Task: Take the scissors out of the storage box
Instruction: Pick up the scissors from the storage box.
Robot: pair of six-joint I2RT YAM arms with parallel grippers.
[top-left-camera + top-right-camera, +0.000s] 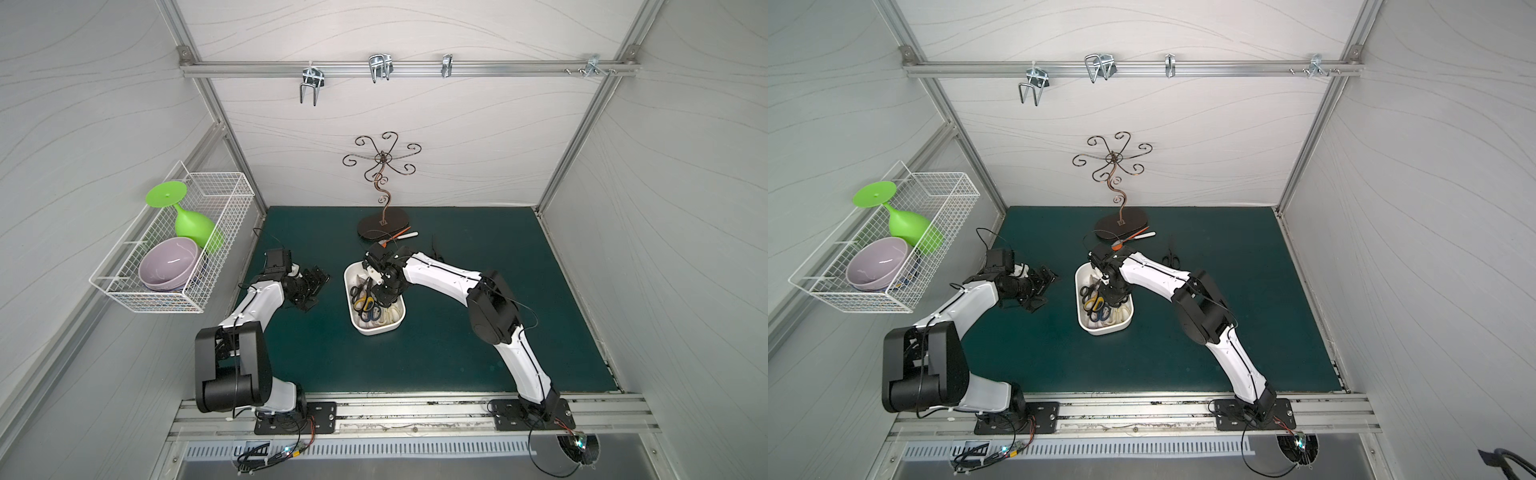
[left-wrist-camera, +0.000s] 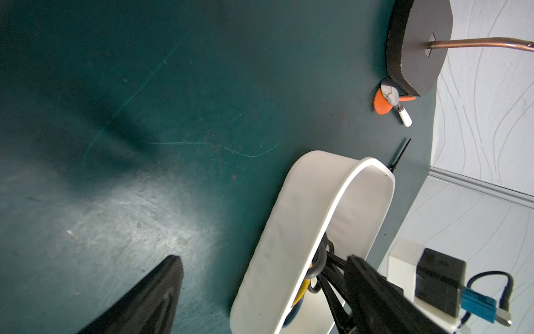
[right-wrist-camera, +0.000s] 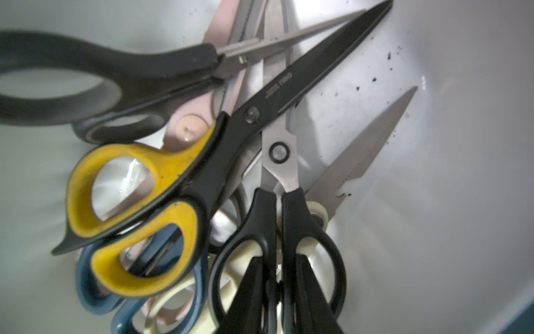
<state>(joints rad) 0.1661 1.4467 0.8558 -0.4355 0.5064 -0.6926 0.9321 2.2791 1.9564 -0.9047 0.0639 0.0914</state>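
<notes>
Right jaws flank the small black scissors (image 3: 284,173) handles, grip indeterminate, left jaws released; the overlying yellow scissors (image 3: 179,179) may snag on lifting.

We find the storage box (image 1: 376,330) in all four views. Both top views look down on it from high and well in front. The left wrist camera sits low just beside it; the right wrist camera peers straight into it, very close.

R arm (image 1: 440,274) over box (image 1: 376,331) w/ scissors (image 1: 363,300)
</notes>
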